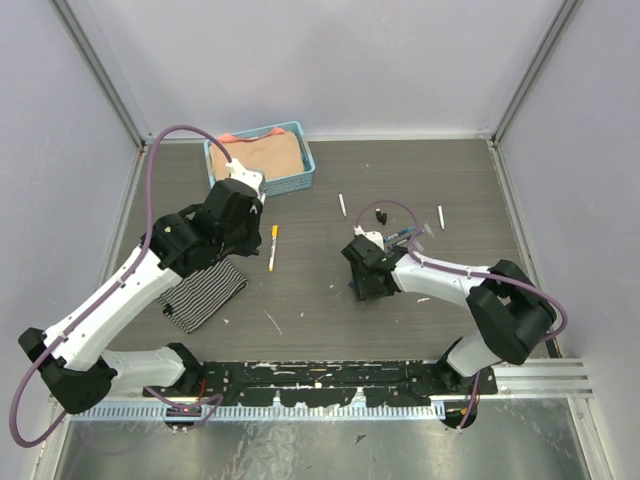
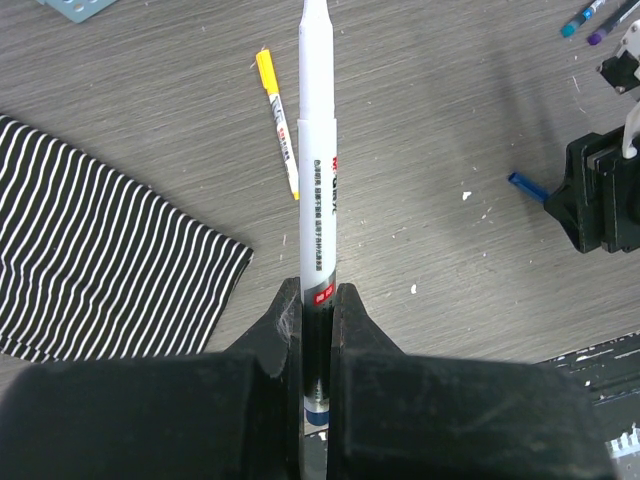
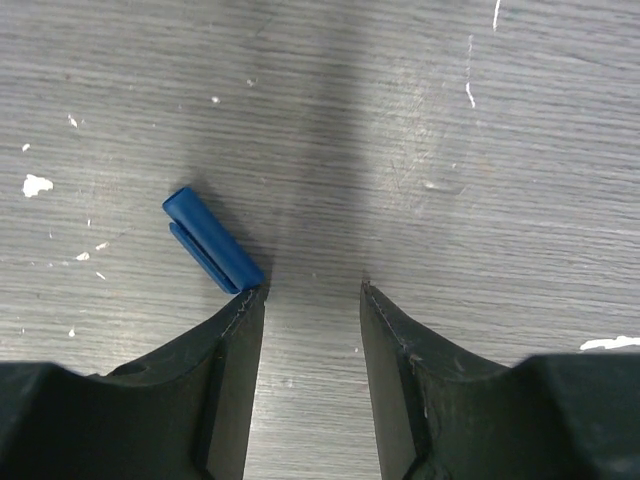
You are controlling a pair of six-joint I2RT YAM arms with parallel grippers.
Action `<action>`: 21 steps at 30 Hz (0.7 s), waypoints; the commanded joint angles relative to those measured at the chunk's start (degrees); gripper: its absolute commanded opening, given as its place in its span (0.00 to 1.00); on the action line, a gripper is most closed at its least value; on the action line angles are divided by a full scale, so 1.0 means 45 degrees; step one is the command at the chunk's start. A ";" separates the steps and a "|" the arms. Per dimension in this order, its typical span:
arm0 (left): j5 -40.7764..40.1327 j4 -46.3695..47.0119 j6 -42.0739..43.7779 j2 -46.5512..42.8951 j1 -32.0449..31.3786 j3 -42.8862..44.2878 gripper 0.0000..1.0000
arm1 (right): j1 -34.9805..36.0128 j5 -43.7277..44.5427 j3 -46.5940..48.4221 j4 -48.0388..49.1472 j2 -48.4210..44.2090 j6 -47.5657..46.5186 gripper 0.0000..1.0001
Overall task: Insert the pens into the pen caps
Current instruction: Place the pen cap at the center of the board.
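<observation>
My left gripper (image 2: 317, 290) is shut on a white pen (image 2: 318, 180) that sticks straight out from the jaws above the table; in the top view this gripper (image 1: 240, 215) is left of centre. A white pen with a yellow cap on it (image 2: 278, 125) lies just to the right of this gripper in the top view (image 1: 272, 247). My right gripper (image 3: 313, 290) is open and low over the table, with a blue cap (image 3: 213, 240) lying at its left fingertip, outside the jaws. Two bare white pens (image 1: 342, 205) (image 1: 440, 217) and a black cap (image 1: 380, 215) lie further back.
A striped cloth (image 1: 205, 292) lies under my left arm. A blue basket (image 1: 305, 160) with a brown cloth stands at the back. Two capped pens, teal (image 2: 582, 16) and purple (image 2: 610, 25), lie behind my right gripper (image 1: 365, 282).
</observation>
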 commanded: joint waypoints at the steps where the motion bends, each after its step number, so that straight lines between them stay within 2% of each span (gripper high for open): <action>1: 0.0050 0.0320 0.0144 -0.0073 0.0045 0.0069 0.00 | -0.0498 0.0216 0.0139 0.0575 0.0344 -0.0126 0.49; 7: 0.0063 0.0269 0.0161 -0.0063 0.0045 0.0111 0.00 | -0.0984 0.0374 0.0547 0.0366 0.0316 -0.0406 0.49; 14: 0.0113 0.0414 0.0161 -0.0018 0.0049 0.0084 0.00 | -0.0936 0.0334 0.0690 -0.0235 -0.1368 0.0076 0.48; 17: 0.0191 0.0430 0.0162 0.0068 0.0049 0.0088 0.00 | -0.0405 -0.0076 0.0706 -0.0055 -0.1819 0.0494 0.48; 21: 0.0293 0.0509 0.0143 0.0083 0.0051 0.0085 0.00 | 0.0740 0.0495 0.1158 -0.0393 -0.0931 0.0874 0.55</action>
